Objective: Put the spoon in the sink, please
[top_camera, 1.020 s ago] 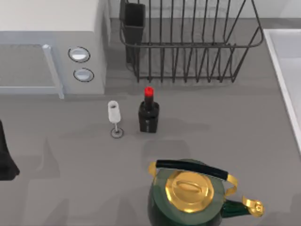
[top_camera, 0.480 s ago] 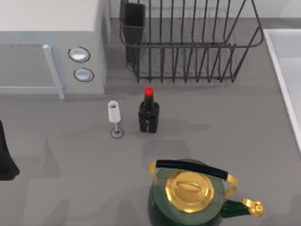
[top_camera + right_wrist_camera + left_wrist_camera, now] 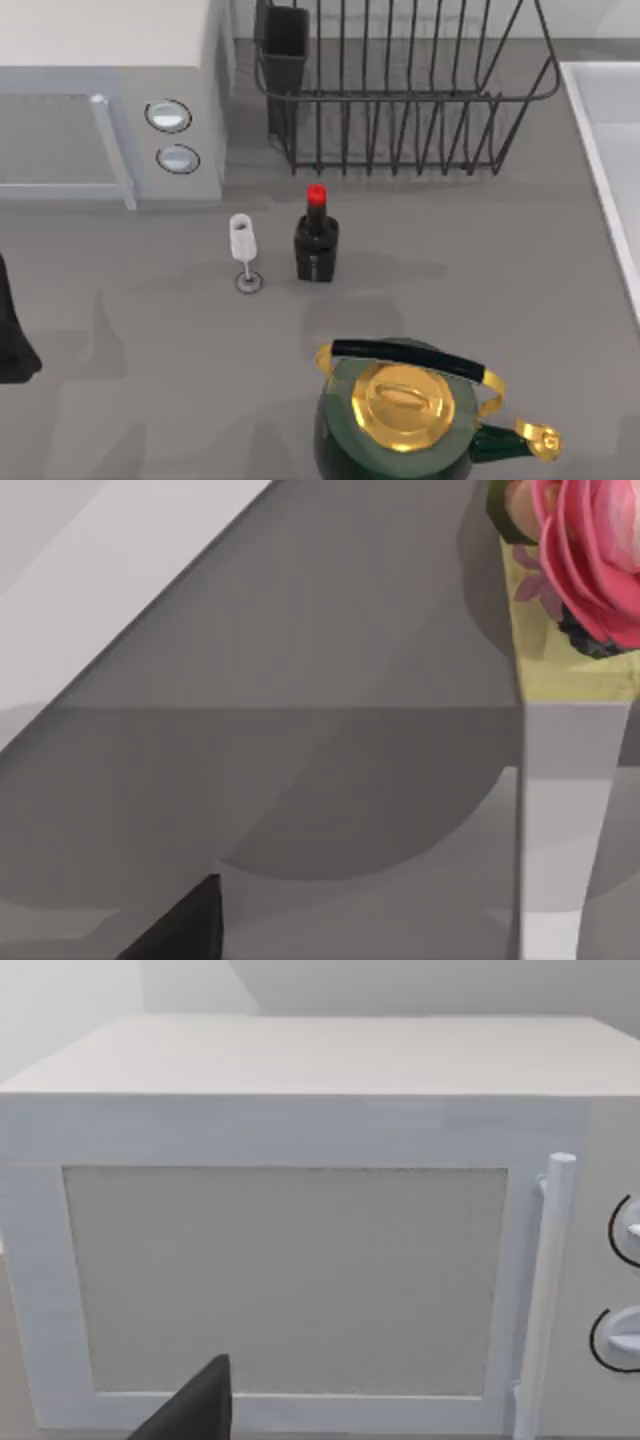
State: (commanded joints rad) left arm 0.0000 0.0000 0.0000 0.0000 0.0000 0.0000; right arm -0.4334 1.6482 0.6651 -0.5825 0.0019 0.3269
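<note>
The grey countertop (image 3: 520, 270) holds a white microwave (image 3: 100, 90) far left, a black wire dish rack (image 3: 400, 90) far centre, and the sink (image 3: 610, 130) along the right edge. A green-and-gold kettle (image 3: 400, 420) stands near, then a dark bottle (image 3: 316, 245) and a small white glass (image 3: 243, 245). The left arm (image 3: 12, 340) sits at the left edge; I cannot tell its grip.

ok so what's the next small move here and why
Probably swing the left arm, parked at the table's left edge facing the microwave, toward the dish rack. Standing in the open are a glass, a bottle and a kettle, so the black holder at the rack's corner is my best guess for the spoon. The sink is at the right edge.
</note>
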